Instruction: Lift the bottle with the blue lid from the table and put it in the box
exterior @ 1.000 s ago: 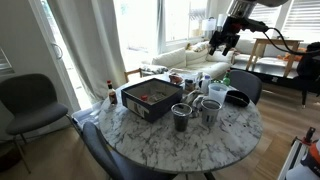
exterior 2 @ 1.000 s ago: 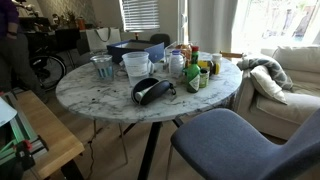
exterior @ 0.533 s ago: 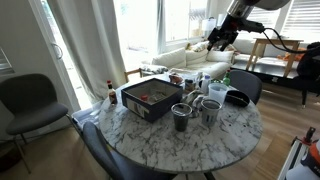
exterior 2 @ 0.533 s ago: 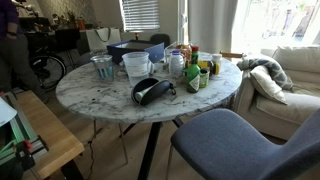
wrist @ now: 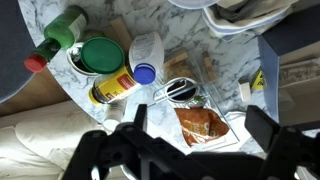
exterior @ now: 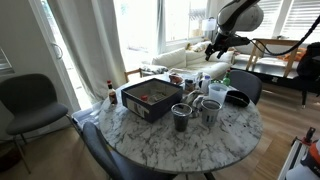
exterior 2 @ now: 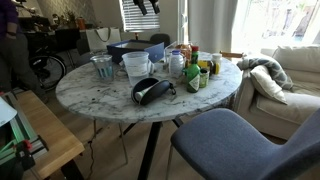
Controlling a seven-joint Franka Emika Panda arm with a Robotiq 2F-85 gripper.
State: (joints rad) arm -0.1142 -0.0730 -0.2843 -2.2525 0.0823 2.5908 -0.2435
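The bottle with the blue lid (wrist: 146, 50) is whitish and stands on the marble table (wrist: 110, 118) among other containers; the wrist view looks down on it. My gripper (wrist: 198, 126) is open and empty. It hangs high above the table's bottle cluster, over a clear tray holding an orange snack bag (wrist: 205, 126), below and right of the bottle in that view. It also shows in both exterior views (exterior: 214, 46) (exterior 2: 146, 6). The dark box (exterior: 150, 98) with a greyish inside sits on the table (exterior: 170, 145), away from the gripper, and also appears in an exterior view (exterior 2: 130, 48).
Next to the bottle are a green-lidded jar (wrist: 101, 55), a yellow can (wrist: 114, 88) and a green bottle with a red cap (wrist: 55, 32). Clear cups (exterior: 182, 117), a plastic jug (exterior 2: 137, 66) and an open black case (exterior 2: 150, 90) crowd the table. Chairs surround it.
The arm has swung, moving the gripper a little down and towards the table. It now enters the top of the exterior view where it was out of frame. Nothing on the table moved.
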